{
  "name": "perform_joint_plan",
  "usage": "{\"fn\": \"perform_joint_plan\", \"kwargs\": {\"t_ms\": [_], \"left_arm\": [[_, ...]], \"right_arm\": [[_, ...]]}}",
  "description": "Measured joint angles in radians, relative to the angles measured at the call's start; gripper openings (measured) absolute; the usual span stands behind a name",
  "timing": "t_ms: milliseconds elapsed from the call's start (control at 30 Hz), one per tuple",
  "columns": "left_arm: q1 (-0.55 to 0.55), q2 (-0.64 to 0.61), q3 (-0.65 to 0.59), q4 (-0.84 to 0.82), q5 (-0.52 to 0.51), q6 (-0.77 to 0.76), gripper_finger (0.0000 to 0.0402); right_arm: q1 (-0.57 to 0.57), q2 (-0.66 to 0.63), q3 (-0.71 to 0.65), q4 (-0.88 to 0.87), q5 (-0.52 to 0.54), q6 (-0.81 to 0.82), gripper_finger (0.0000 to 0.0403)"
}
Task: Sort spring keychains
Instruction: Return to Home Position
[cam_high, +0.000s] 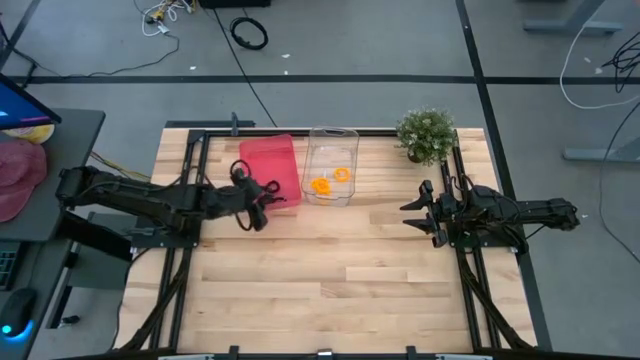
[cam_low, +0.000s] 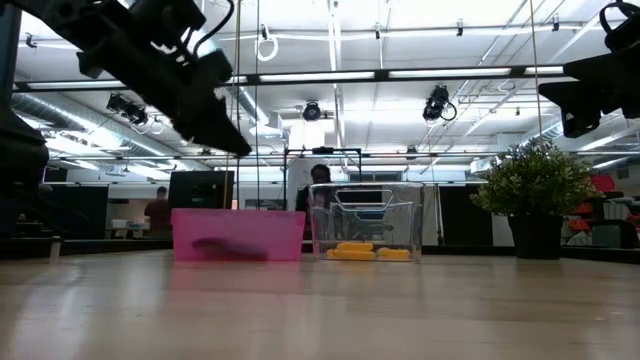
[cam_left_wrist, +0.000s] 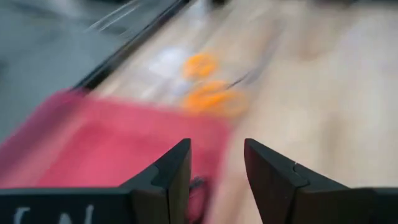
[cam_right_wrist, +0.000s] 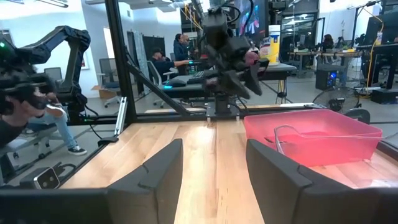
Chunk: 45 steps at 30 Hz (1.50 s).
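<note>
A pink bin (cam_high: 268, 160) and a clear bin (cam_high: 333, 134) stand side by side at the table's far middle. Orange spring keychains (cam_high: 322, 185) lie on the clear bin's floor, also showing as orange blurs (cam_left_wrist: 208, 96) in the left wrist view. A dark shape (cam_low: 228, 246), probably black keychains, shows through the pink bin's wall. My left gripper (cam_high: 262, 198) hovers open above the pink bin's near right corner, tilted down, with nothing between its fingers (cam_left_wrist: 217, 149). My right gripper (cam_high: 412, 212) waits open and level at the table's right.
A potted plant (cam_high: 427, 133) stands at the far right corner. Black frame rails (cam_high: 190, 170) run along the table's left and right sides. Bare wood (cam_high: 330, 270) spreads over the near half. People sit in the room beyond the table.
</note>
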Motion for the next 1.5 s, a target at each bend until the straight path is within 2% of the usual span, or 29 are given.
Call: {"fn": "perform_joint_plan", "kwargs": {"t_ms": [167, 333, 500, 700, 900, 1500], "left_arm": [[0.0, -0.001, 0.0, 0.2, 0.223, 0.109, 0.0154], [0.0, -0.016, -0.022, 0.241, 0.25, 0.127, 0.0154], [0.051, -0.119, -0.217, 0.501, 0.285, 0.125, 0.0154], [0.13, -0.332, -0.396, 0.589, 0.48, 0.134, 0.0154], [0.154, -0.525, -0.462, 0.568, 0.485, 0.13, 0.0154], [0.146, -0.936, -0.465, 0.322, 0.416, 0.184, 0.0154]], "right_arm": [[0.0, 0.0, 0.0, 0.0, 0.0, 0.0, 0.018], [0.0, 0.0, 0.0, 0.0, 0.0, 0.0, 0.018], [0.0, 0.0, 0.0, 0.002, 0.0, 0.0, 0.018], [0.0, 0.0, 0.0, 0.002, 0.0, 0.0, 0.018], [0.0, 0.0, 0.0, 0.003, 0.0, 0.0, 0.018], [0.0, 0.0, 0.0, 0.003, 0.0, 0.0, 0.018]]}}
